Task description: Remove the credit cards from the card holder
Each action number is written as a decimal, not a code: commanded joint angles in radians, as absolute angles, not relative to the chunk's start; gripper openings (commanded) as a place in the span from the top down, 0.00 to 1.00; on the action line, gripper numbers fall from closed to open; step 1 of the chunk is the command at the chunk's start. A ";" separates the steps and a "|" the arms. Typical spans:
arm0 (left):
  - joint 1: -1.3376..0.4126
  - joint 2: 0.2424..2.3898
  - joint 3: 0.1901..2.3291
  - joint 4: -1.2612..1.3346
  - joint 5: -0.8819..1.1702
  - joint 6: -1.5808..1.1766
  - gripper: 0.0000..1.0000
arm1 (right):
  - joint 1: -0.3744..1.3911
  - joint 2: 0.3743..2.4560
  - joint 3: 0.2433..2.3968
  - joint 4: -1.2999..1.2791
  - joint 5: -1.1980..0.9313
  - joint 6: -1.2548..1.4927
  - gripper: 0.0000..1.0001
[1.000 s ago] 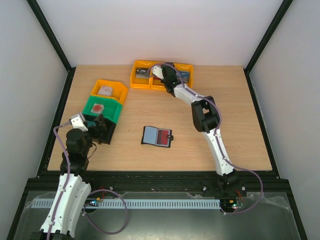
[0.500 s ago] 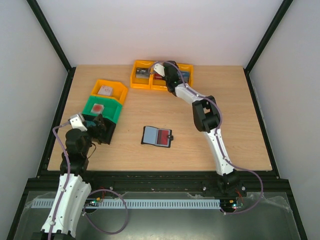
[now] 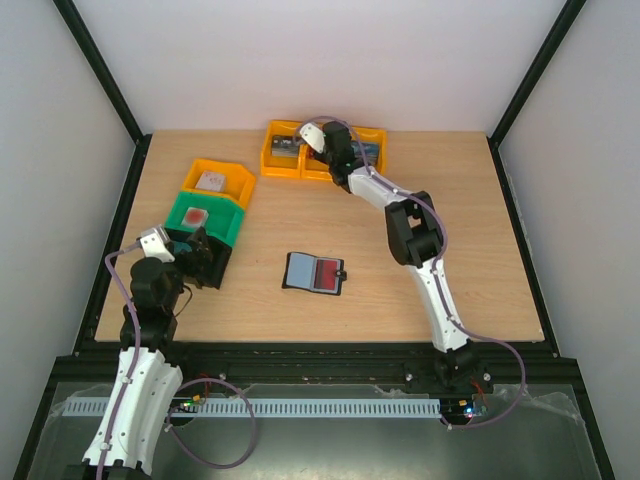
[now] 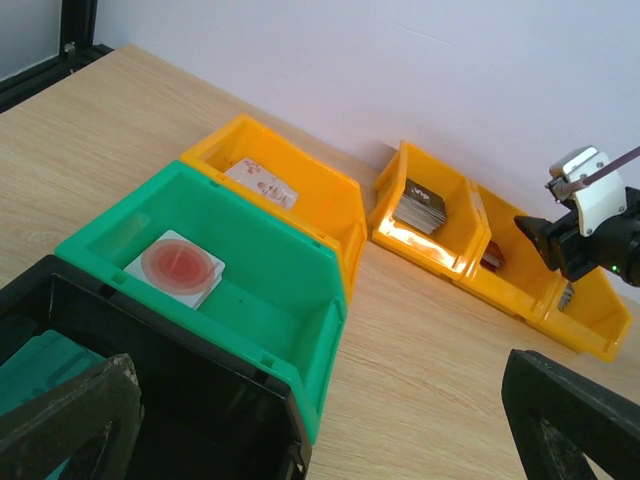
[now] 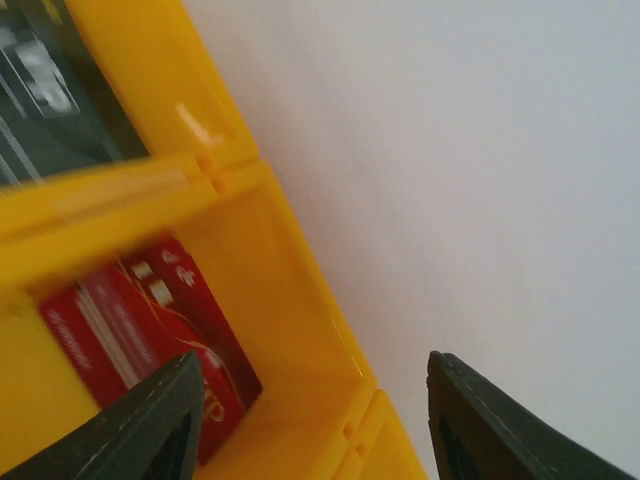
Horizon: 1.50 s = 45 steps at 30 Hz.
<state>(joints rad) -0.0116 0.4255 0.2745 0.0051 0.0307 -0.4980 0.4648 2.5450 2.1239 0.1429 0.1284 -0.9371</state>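
Note:
The black card holder (image 3: pixel 300 270) lies open mid-table, with a grey-blue pocket on its left half and a red credit card (image 3: pixel 327 273) on its right half. My right gripper (image 3: pixel 333 152) hangs far from it, over the row of yellow bins (image 3: pixel 272 165) at the back. In the right wrist view this gripper (image 5: pixel 310 425) is open, with nothing between its fingers. A red card (image 5: pixel 140 325) lies flat in the yellow compartment (image 5: pixel 290 300) below. My left gripper (image 3: pixel 200 252) is wide open over the black bin (image 4: pixel 150 400), holding nothing.
A green bin (image 4: pixel 250 265) with a white and red piece and a yellow bin (image 4: pixel 300 185) stand in a line behind the black bin on the left. Something flat and teal (image 4: pixel 40 370) lies in the black bin. A dark stack (image 4: pixel 425 205) fills one back compartment.
My right gripper has shifted slightly toward the back over the yellow bins and its jaws have parted. The left arm and the card holder have not moved.

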 commanded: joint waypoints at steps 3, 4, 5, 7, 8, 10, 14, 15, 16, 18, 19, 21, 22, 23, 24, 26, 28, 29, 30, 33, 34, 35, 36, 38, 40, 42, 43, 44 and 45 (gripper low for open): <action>-0.004 0.420 0.254 0.082 0.139 -0.509 0.01 | 0.502 2.196 1.977 0.220 0.019 -0.465 0.38; -0.005 0.422 0.251 0.095 0.167 -0.515 0.01 | 0.504 2.146 1.940 0.220 0.001 -0.356 0.37; -0.004 0.425 0.249 0.109 0.195 -0.522 0.01 | 0.507 2.092 1.892 0.219 -0.013 -0.249 0.36; -0.005 0.435 0.246 0.127 0.262 -0.543 0.01 | 0.514 1.992 1.773 0.221 -0.039 -0.043 0.35; -0.005 0.443 0.245 0.135 0.309 -0.558 0.01 | 0.520 1.943 1.704 0.230 -0.045 0.069 0.35; -0.008 0.467 0.245 0.151 0.400 -0.600 0.01 | 0.539 1.853 1.561 0.245 -0.041 0.210 0.35; -0.023 0.551 0.238 0.153 0.561 -0.752 0.01 | 0.592 1.736 1.395 0.140 0.007 0.332 0.35; -0.034 0.574 0.230 0.151 0.596 -0.794 0.01 | 0.603 1.719 1.372 0.096 0.020 0.352 0.35; -0.044 0.594 0.223 0.146 0.622 -0.826 0.01 | 0.611 1.704 1.348 0.054 0.027 0.375 0.35; -0.074 0.622 0.218 0.112 0.640 -0.850 0.01 | 0.626 1.676 1.286 -0.010 0.023 0.431 0.35; -0.087 0.640 0.221 0.084 0.636 -0.847 0.01 | 0.634 1.664 1.254 -0.043 0.021 0.447 0.35; -0.112 0.678 0.236 0.034 0.636 -0.831 0.01 | 0.651 1.633 1.184 -0.105 0.028 0.484 0.35; -0.123 0.700 0.246 0.013 0.644 -0.825 0.01 | 0.658 1.619 1.149 -0.112 0.028 0.497 0.35; -0.136 0.722 0.259 -0.008 0.648 -0.819 0.01 | 0.665 1.607 1.110 -0.120 0.024 0.515 0.35; -0.149 0.741 0.267 -0.020 0.654 -0.815 0.01 | 0.672 1.599 1.074 -0.126 0.015 0.528 0.35; -0.177 0.787 0.278 -0.022 0.673 -0.802 0.01 | 0.688 1.589 1.009 -0.146 -0.007 0.547 0.35; -0.200 0.834 0.285 -0.032 0.675 -0.777 0.01 | 0.698 1.582 0.940 -0.143 -0.017 0.561 0.35; -0.208 0.858 0.292 -0.050 0.668 -0.759 0.01 | 0.701 1.581 0.910 -0.133 -0.028 0.567 0.35; -0.217 0.886 0.303 -0.072 0.661 -0.736 0.01 | 0.702 1.582 0.883 -0.128 -0.040 0.575 0.35; -0.240 0.967 0.337 -0.102 0.652 -0.686 0.01 | 0.710 1.587 0.826 -0.114 -0.060 0.579 0.36; -0.247 0.995 0.346 -0.090 0.655 -0.675 0.01 | 0.714 1.588 0.810 -0.105 -0.068 0.576 0.37; -0.249 1.024 0.355 -0.079 0.649 -0.670 0.01 | 0.716 1.589 0.793 -0.094 -0.084 0.573 0.38; -0.249 1.047 0.365 -0.068 0.643 -0.671 0.01 | 0.718 1.593 0.780 -0.084 -0.110 0.568 0.39; -0.249 1.089 0.380 -0.044 0.651 -0.668 0.01 | 0.723 1.604 0.753 -0.064 -0.132 0.566 0.40; -0.250 1.124 0.401 -0.056 0.654 -0.660 0.01 | 0.725 1.622 0.737 -0.058 -0.160 0.567 0.42; -0.250 1.159 0.408 -0.049 0.670 -0.651 0.01 | 0.733 1.635 0.740 -0.064 -0.193 0.568 0.44; -0.251 1.180 0.406 -0.033 0.677 -0.651 0.01 | 0.742 1.633 0.740 -0.064 -0.203 0.567 0.44; -0.252 1.196 0.400 -0.012 0.680 -0.656 0.01 | 0.750 1.631 0.736 -0.057 -0.214 0.564 0.44; -0.256 1.212 0.391 0.013 0.682 -0.657 0.01 | 0.755 1.627 0.731 -0.045 -0.232 0.562 0.44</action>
